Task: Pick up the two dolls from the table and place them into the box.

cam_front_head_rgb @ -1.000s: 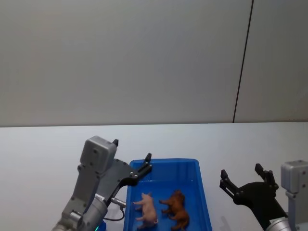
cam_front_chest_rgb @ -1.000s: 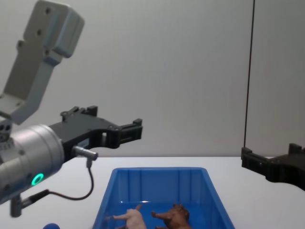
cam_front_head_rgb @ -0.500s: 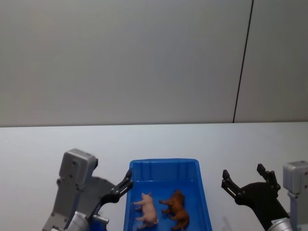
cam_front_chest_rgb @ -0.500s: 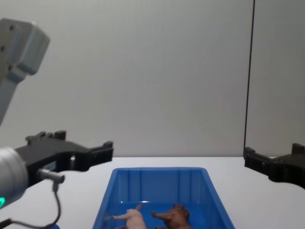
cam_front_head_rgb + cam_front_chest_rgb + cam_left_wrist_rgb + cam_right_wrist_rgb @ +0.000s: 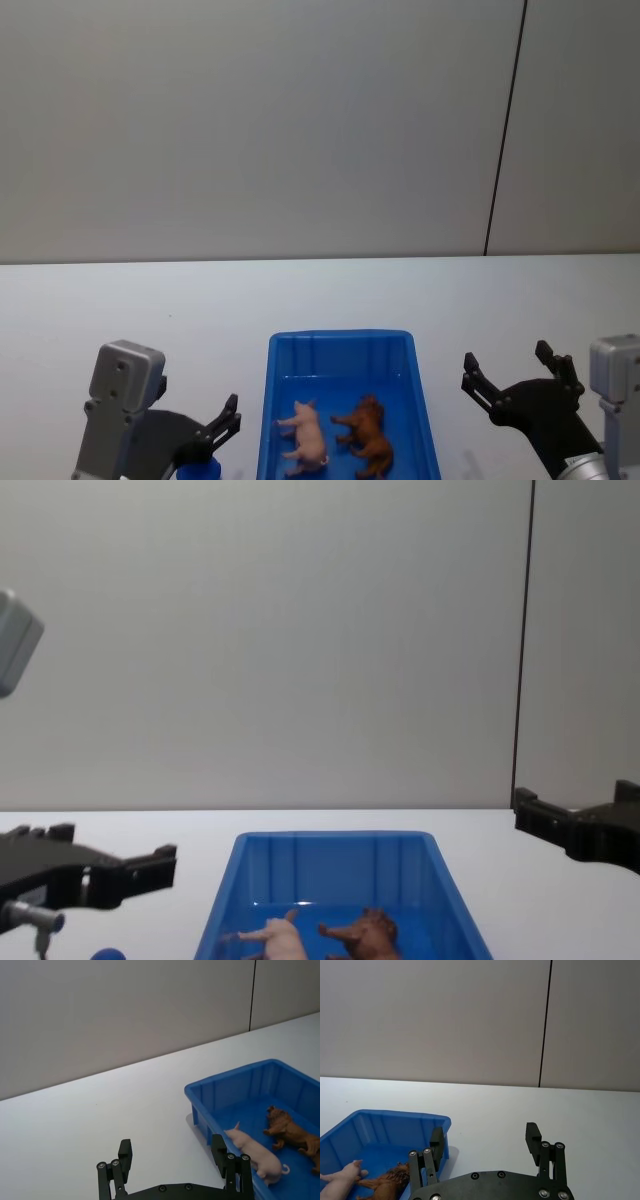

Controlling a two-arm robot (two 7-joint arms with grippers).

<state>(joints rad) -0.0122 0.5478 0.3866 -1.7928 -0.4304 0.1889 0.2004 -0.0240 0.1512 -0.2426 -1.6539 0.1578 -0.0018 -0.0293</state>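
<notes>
Head view places the pale pink doll (image 5: 305, 434) at 9 o'clock of the reddish-brown doll (image 5: 366, 435) on the box (image 5: 340, 339) floor, which probably explains why the left gripper (image 5: 171, 1146) at the box's 9 o'clock and the right gripper (image 5: 505, 358) at 3 o'clock hang wide and empty above the table (image 5: 300, 290).

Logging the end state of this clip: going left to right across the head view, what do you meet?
In order: left gripper, fingers open → pale pink doll → reddish-brown doll, both lying in the blue box → right gripper, fingers open.
</notes>
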